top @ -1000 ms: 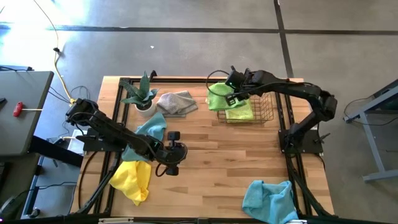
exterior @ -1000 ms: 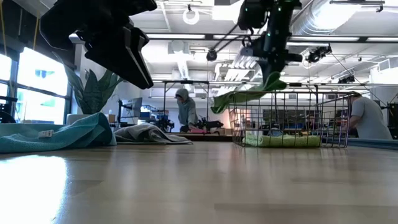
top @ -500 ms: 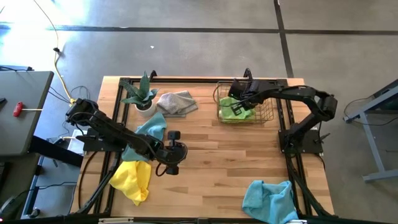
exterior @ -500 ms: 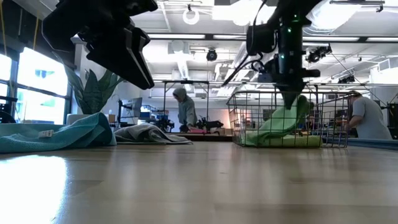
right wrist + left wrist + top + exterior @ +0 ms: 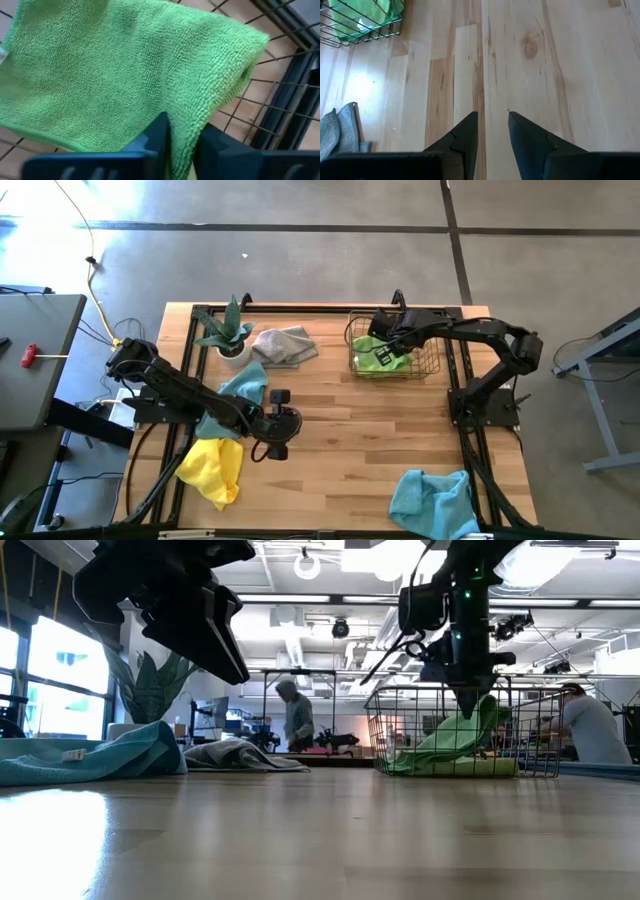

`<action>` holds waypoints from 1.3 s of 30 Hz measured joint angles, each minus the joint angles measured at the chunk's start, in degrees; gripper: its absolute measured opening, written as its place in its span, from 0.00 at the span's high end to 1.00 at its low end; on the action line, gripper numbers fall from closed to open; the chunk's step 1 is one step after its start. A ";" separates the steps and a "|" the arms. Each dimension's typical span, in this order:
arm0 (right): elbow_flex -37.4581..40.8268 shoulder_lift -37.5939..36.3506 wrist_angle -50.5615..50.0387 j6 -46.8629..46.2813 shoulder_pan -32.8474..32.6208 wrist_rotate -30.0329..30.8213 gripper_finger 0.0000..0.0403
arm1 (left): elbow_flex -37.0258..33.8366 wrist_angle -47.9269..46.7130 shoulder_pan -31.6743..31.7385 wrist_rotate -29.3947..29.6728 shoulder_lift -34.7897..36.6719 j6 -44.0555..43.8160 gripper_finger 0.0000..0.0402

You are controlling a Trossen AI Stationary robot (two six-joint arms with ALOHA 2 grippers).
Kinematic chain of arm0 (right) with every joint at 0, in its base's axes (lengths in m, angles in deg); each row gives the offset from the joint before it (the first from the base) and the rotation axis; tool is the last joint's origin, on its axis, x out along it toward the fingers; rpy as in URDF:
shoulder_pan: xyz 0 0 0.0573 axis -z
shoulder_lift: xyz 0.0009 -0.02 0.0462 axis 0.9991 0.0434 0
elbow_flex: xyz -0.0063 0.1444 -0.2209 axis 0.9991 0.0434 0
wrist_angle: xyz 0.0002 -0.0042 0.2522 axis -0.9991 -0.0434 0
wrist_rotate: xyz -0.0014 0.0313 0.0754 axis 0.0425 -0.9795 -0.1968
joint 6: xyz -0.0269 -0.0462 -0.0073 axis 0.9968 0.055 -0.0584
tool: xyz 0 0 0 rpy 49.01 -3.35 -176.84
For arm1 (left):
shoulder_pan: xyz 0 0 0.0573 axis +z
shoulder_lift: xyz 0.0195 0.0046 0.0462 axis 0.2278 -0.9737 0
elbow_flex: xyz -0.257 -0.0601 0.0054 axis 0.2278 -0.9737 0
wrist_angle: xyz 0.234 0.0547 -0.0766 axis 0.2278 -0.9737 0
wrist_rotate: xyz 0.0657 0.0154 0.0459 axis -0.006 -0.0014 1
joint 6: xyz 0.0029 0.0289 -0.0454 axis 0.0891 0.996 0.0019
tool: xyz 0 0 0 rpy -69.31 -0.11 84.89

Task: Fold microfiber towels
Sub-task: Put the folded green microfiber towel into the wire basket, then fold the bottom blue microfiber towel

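Observation:
A lime green towel lies in the wire basket at the far right, rising to a peak at my right gripper, which reaches down into the basket and is opening around it. Under it lies another green towel, flat on the basket floor. My left gripper hangs open over the bare table middle, nothing between its fingers. Loose on the table are a light blue towel, a yellow one, a grey one and a second light blue one. My right gripper has a raised fold of the lime green towel loose between its two opening fingers. The fingers come steeply from above, pointing down into the basket. The fold stands up at the fingers while the rest of the towel slopes down onto the basket floor, slack.
A potted plant stands at the far left beside the grey towel. The basket's wire walls close in around my right gripper. Bare wood spans the table's middle. People are in the room beyond the table.
My right gripper has gone down into the basket and a little toward the table's right edge, tipping more steeply downward. The lime green towel, which hung from it over the basket's left rim, has come down inside the basket and now mostly rests there.

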 joint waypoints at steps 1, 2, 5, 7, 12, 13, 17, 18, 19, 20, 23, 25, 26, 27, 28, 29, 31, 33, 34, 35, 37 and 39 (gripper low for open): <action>-0.08 0.00 -0.19 0.00 0.00 0.09 0.79 | 0.00 0.01 0.00 0.00 0.00 -0.01 0.75; -0.31 0.00 -0.69 0.01 0.00 0.08 0.75 | 0.00 0.00 0.01 0.00 0.00 -0.02 0.75; -2.10 0.00 -2.17 0.07 0.00 0.10 0.64 | 0.00 0.00 0.35 0.00 0.00 -0.03 0.75; -4.49 0.00 -5.53 0.77 -0.02 0.26 0.59 | 0.00 -0.01 0.73 0.05 0.00 -0.08 0.75; -13.20 -0.27 -16.73 -0.06 -2.39 0.23 0.55 | 0.00 -0.07 2.06 1.14 0.00 -0.27 0.75; -14.78 -0.36 -18.82 -0.98 -3.66 -0.82 0.55 | 0.00 -0.09 2.31 1.11 0.00 -0.61 0.75; -18.22 -0.37 -24.14 -5.03 -11.21 -10.29 0.57 | 0.00 -0.51 3.27 1.11 0.00 -1.69 0.75; -18.25 -0.38 -24.21 -6.11 -13.72 -12.88 0.57 | 0.00 -0.51 3.36 1.11 0.00 -1.68 0.75; -18.13 -0.35 -24.00 -7.12 -16.52 -15.21 0.58 | 0.00 -0.51 3.44 1.11 0.00 -1.64 0.75; -17.80 -0.35 -23.89 -8.25 -19.48 -17.02 0.58 | 0.00 -0.51 3.50 1.13 0.00 -1.58 0.75; -16.24 -0.33 -22.99 -13.32 -29.05 -21.11 0.59 | 0.00 -0.49 3.81 1.14 0.00 -1.57 0.75; -15.19 -0.31 -21.33 -17.72 -35.41 -22.57 0.59 | 0.00 -0.48 4.00 1.14 0.00 -1.55 0.75; -14.62 -0.31 -20.45 -20.07 -38.41 -22.80 0.59 | 0.00 -0.49 4.00 1.16 0.00 -1.57 0.75; -13.89 -0.31 -19.24 -22.71 -41.21 -22.76 0.59 | 0.00 -0.48 4.00 1.16 0.00 -1.55 0.75; -13.02 -0.31 -17.91 -25.67 -43.94 -22.78 0.59 | 0.00 -0.48 4.00 1.16 0.00 -1.55 0.75; -12.03 -0.31 -16.12 -28.60 -46.42 -22.80 0.59 | 0.00 -0.48 4.00 1.16 0.00 -1.55 0.75; -9.80 -0.31 -11.56 -34.96 -50.81 -22.78 0.59 | 0.00 -0.46 3.99 1.22 0.00 -1.57 0.75; -6.98 -0.31 -6.47 -41.13 -54.44 -23.53 0.59 | 0.00 -0.26 3.87 1.07 0.00 -1.73 0.75; -5.60 -0.27 -3.96 -43.64 -56.10 -24.53 0.59 | 0.00 -0.03 3.76 0.86 0.00 -2.05 0.75; -4.21 -0.26 -1.54 -46.11 -57.59 -25.85 0.59 | 0.00 0.21 3.60 0.65 0.00 -2.35 0.75; -1.67 -0.26 1.20 -50.94 -60.25 -28.52 0.59 | 0.00 0.41 3.35 0.33 0.00 -2.82 0.75; 0.45 -0.26 1.75 -55.09 -62.71 -31.20 0.59 | 0.00 0.41 3.04 -0.02 0.00 -3.15 0.75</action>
